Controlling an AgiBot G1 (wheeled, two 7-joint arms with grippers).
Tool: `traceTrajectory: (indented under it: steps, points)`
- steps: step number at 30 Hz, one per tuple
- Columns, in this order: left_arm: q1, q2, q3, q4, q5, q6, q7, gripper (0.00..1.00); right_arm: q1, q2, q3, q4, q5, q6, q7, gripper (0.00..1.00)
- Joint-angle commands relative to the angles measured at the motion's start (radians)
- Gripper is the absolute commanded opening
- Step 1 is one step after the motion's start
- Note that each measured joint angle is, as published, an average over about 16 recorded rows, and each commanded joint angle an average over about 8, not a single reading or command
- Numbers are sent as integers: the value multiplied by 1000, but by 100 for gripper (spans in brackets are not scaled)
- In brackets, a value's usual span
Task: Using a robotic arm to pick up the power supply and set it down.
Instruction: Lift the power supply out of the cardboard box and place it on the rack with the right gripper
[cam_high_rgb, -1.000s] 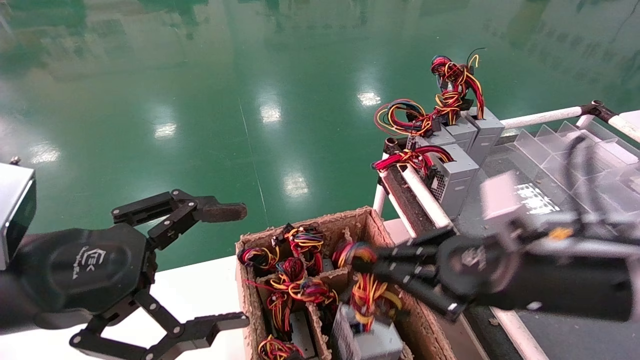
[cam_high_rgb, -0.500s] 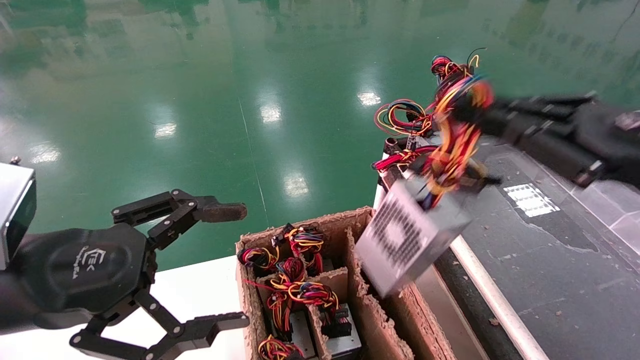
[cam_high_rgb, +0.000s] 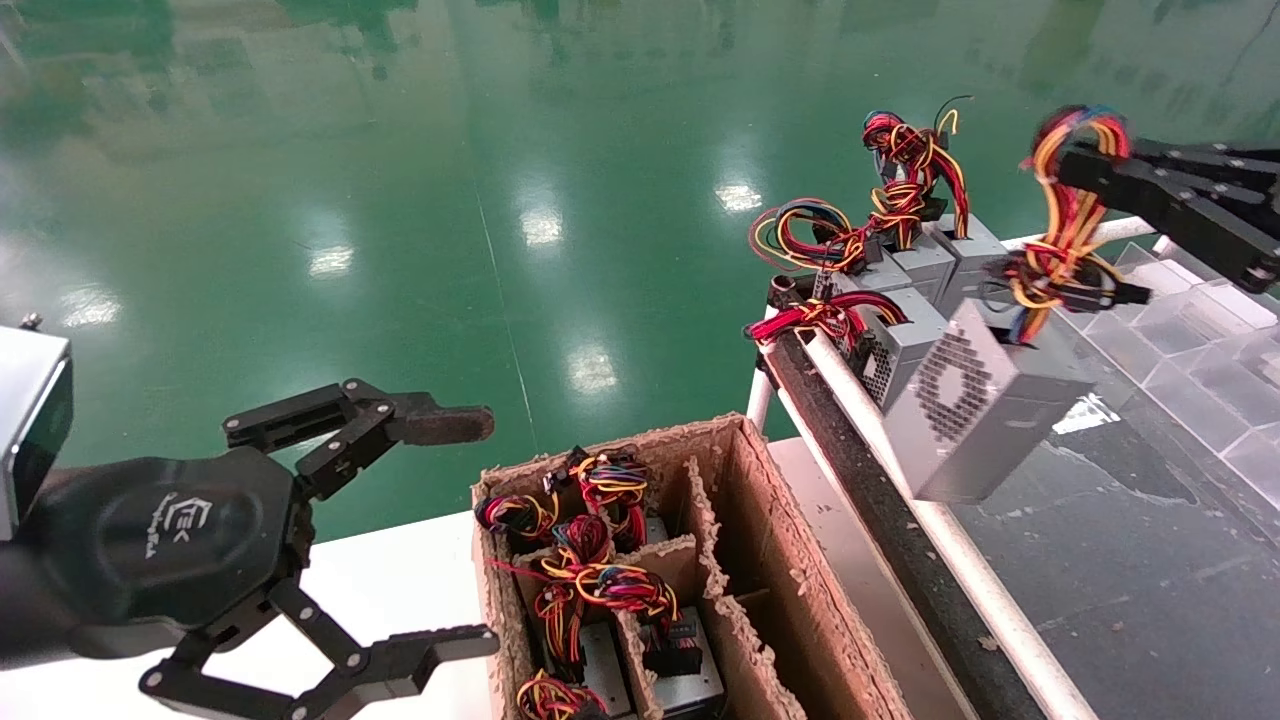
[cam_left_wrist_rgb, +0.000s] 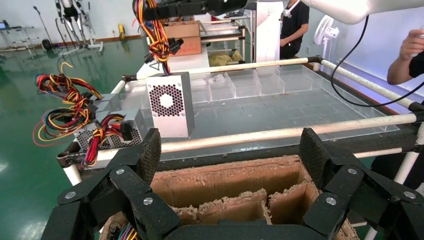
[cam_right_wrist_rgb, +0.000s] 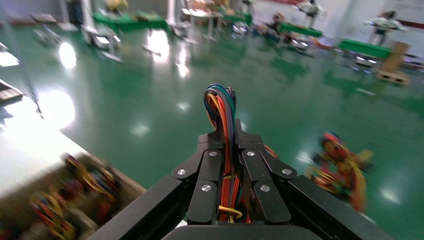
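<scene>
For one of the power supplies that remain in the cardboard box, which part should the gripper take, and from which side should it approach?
Probably the wire bundle, taken from above. In the cardboard box the grey bodies sit low between dividers with only the wires reaching the open top. The right gripper already carries a power supply hanging by its wires this way.

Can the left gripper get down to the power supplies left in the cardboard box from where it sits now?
Probably yes: the left gripper is open beside the cardboard box, whose top is uncovered, and the right gripper carries its power supply well away.
</scene>
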Motion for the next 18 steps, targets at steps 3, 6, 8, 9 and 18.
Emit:
traceTrajectory:
  steps: [3, 6, 8, 9, 18]
  points:
    - [0, 0, 0, 0, 0, 0, 0, 100, 41, 10, -14, -66, -57, 9, -62, 0]
    - [0, 0, 0, 0, 0, 0, 0, 100, 73, 6, -24, -119, -93, 26, -105, 0]
    - [0, 0, 0, 0, 0, 0, 0, 100, 95, -4, -32, -157, -116, 40, -131, 0]
    - [0, 0, 0, 0, 0, 0, 0, 100, 106, -11, -36, -177, -127, 47, -144, 0]
    - [0, 0, 1, 0, 0, 0, 0, 100, 195, -87, -75, -334, -203, 72, -244, 0]
